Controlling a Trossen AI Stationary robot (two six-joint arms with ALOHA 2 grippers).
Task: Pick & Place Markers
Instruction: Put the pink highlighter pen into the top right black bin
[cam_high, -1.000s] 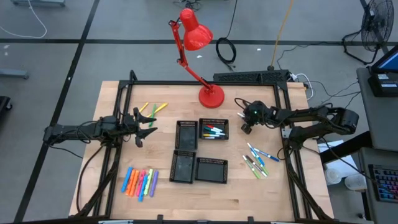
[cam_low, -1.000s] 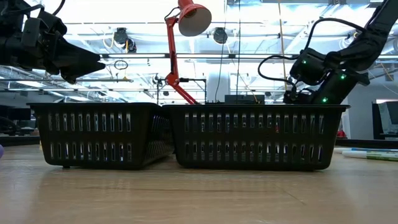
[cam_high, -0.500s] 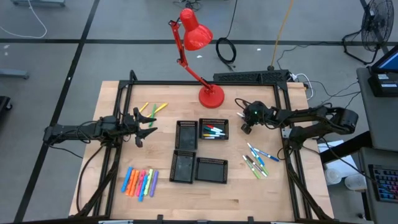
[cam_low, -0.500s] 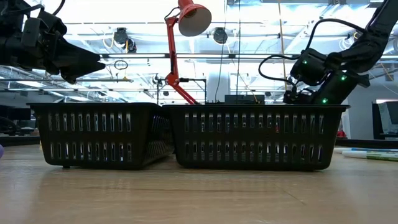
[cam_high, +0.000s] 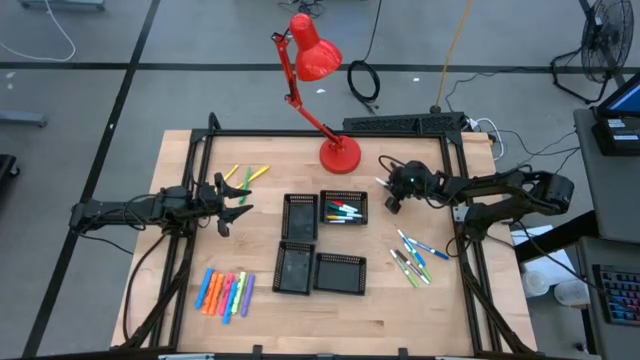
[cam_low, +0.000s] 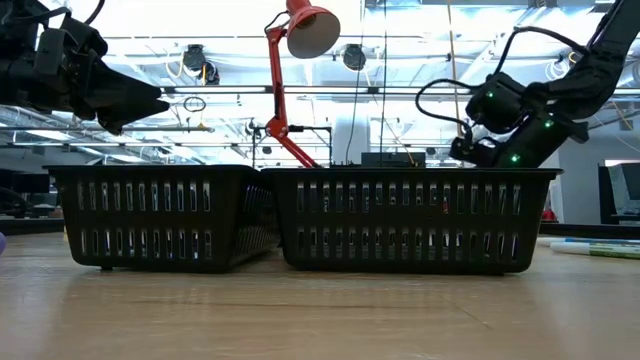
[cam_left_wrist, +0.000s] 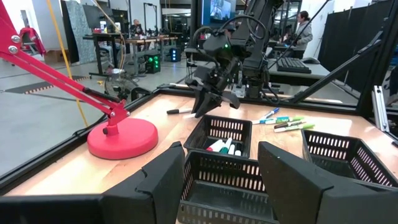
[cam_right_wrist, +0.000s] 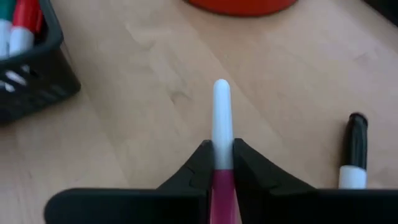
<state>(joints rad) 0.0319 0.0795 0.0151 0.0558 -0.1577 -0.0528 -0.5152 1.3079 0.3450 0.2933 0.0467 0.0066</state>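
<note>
right gripper clamped on a white marker, just beside the tray with markers. carry it level over that tray's rim before you release. left gripper waits, fingers apart.

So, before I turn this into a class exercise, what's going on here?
Two robot arms are sorting markers into black mesh trays. The right hand is shut on a white marker with a pink end, held over the table beside the tray that already has a few markers in it. The left hand hangs open, empty. Other markers lie in three loose groups on the table.
</note>
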